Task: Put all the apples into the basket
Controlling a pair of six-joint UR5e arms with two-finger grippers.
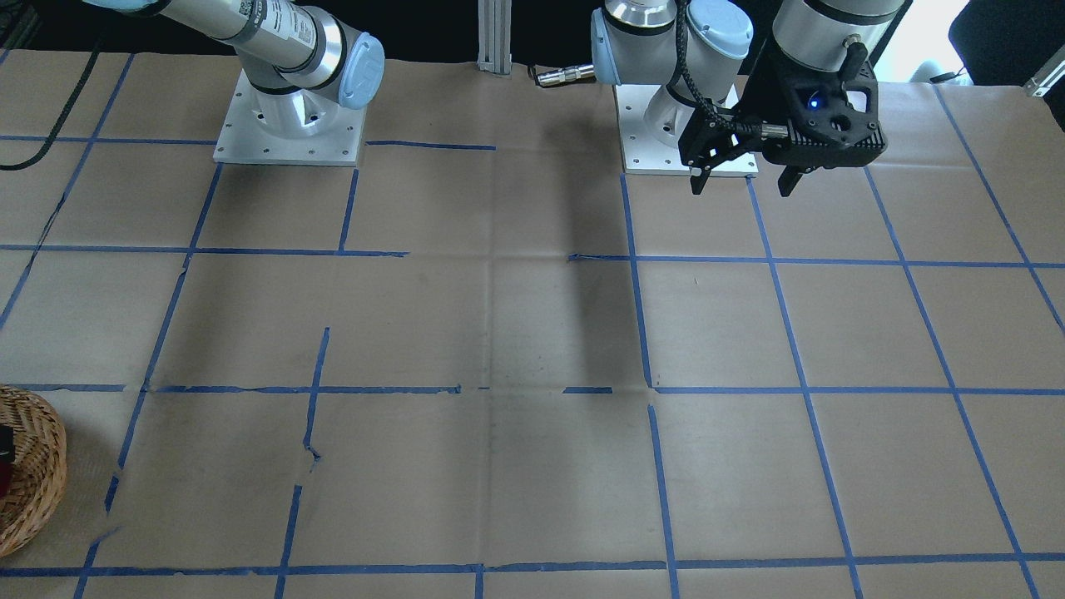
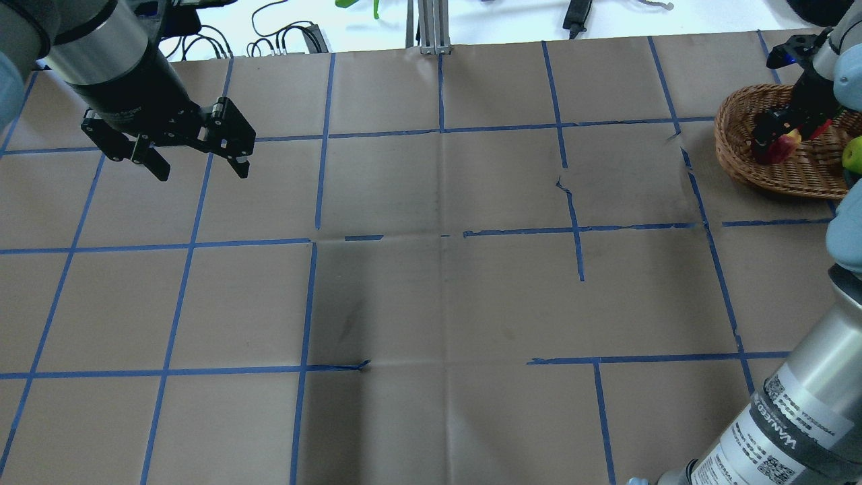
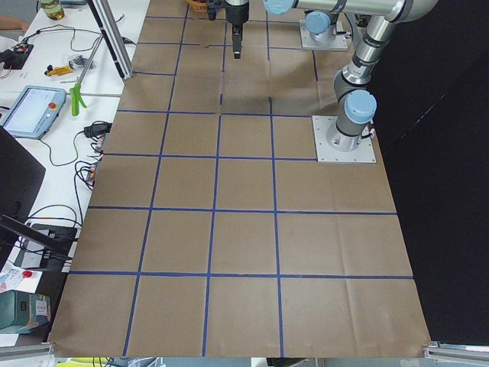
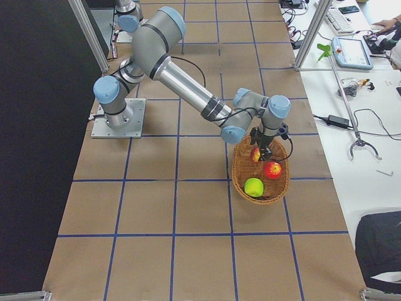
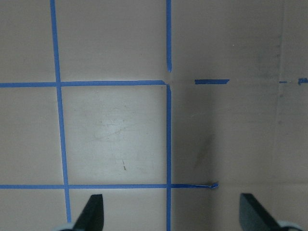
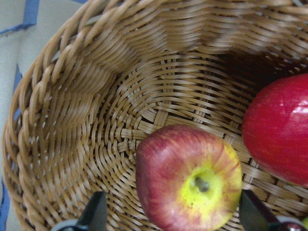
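The wicker basket point(image 4: 241, 169) stands at the table's far right end and also shows in the overhead view point(image 2: 737, 158). All three apples lie in it: the green apple point(image 4: 254, 187), the glossy red apple point(image 4: 272, 169) and the red-and-yellow blushed apple point(image 4: 255, 154). My right gripper point(image 6: 173, 214) is open inside the basket, its fingers apart on either side of the blushed apple point(image 6: 187, 178), with the red apple point(image 6: 279, 130) beside it. My left gripper point(image 2: 199, 167) is open and empty, hanging above bare paper near its base point(image 1: 743, 179).
Brown paper with a blue tape grid point(image 2: 431, 242) covers the table. The arm bases point(image 1: 291, 125) are bolted at the robot's side. The basket wall point(image 6: 72, 120) rises close around the right gripper. Cables and a teach pendant point(image 4: 354, 50) lie beyond the table's edge.
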